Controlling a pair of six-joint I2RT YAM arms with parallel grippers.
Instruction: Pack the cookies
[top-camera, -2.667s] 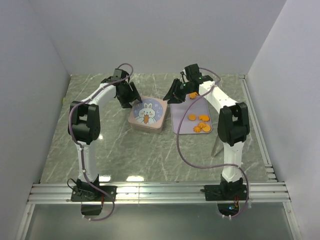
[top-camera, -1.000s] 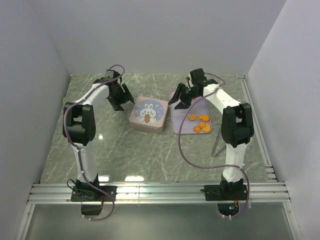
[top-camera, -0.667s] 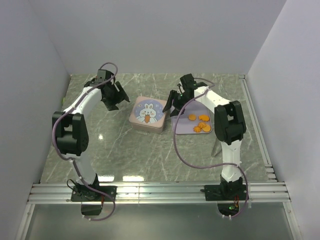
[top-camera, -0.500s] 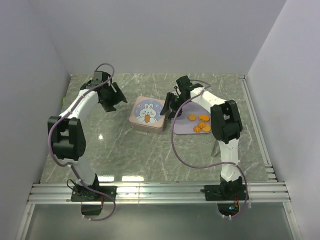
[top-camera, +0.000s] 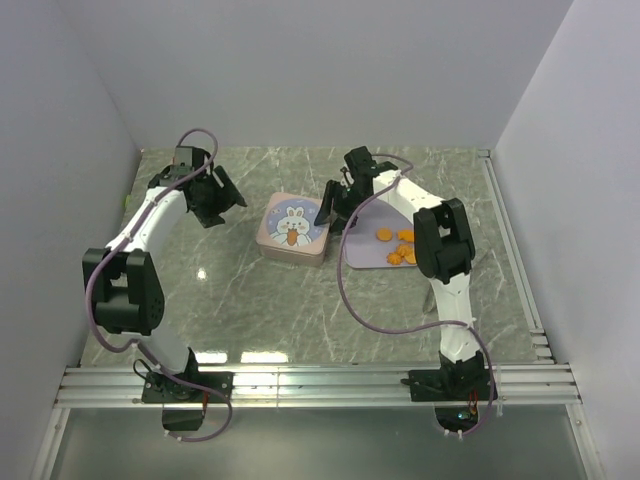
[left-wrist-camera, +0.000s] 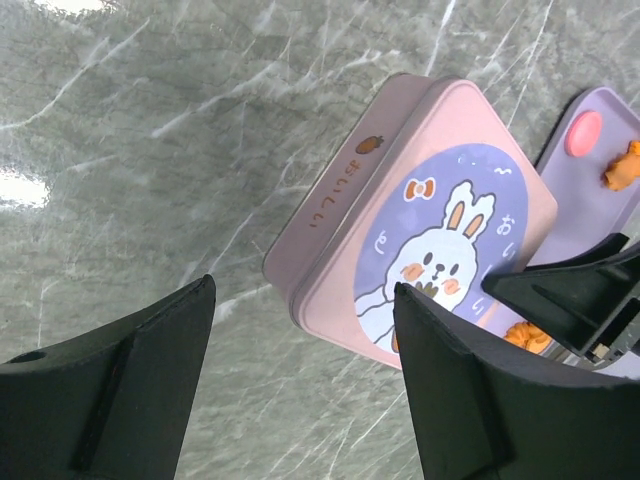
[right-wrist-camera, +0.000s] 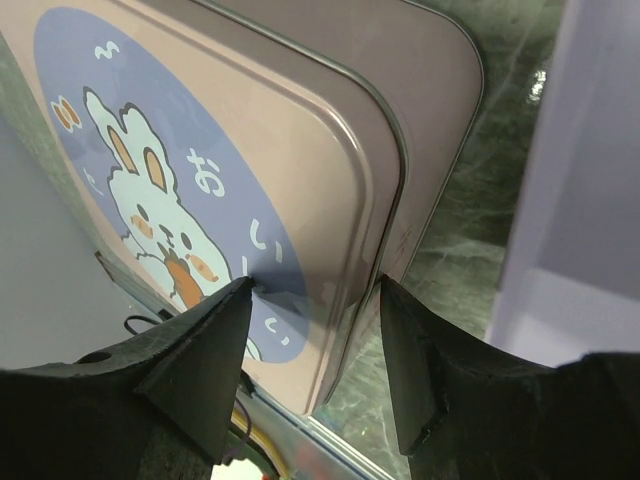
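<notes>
A pink square tin (top-camera: 293, 229) with a bunny lid sits closed mid-table. It also shows in the left wrist view (left-wrist-camera: 430, 225) and the right wrist view (right-wrist-camera: 250, 150). Orange cookies (top-camera: 404, 238) lie on the lavender tray (top-camera: 366, 252) to its right. The left wrist view shows a pink cookie (left-wrist-camera: 583, 132) and orange ones (left-wrist-camera: 624, 165) on that tray. My right gripper (top-camera: 333, 215) is open and astride the tin's right edge (right-wrist-camera: 312, 288), one fingertip on the lid, the other beside the wall. My left gripper (top-camera: 222, 207) is open and empty, left of the tin (left-wrist-camera: 303, 290).
Grey walls close in the left, back and right. A metal rail (top-camera: 320, 385) runs along the near edge. The lavender tray's rim (right-wrist-camera: 590, 200) lies close on the right of my right gripper. A thin grey strip (top-camera: 430, 292) lies on the table near the right arm.
My left gripper has drawn back leftward from the tin. My right gripper has come down at the tin's right edge. Tin and cookies have not moved.
</notes>
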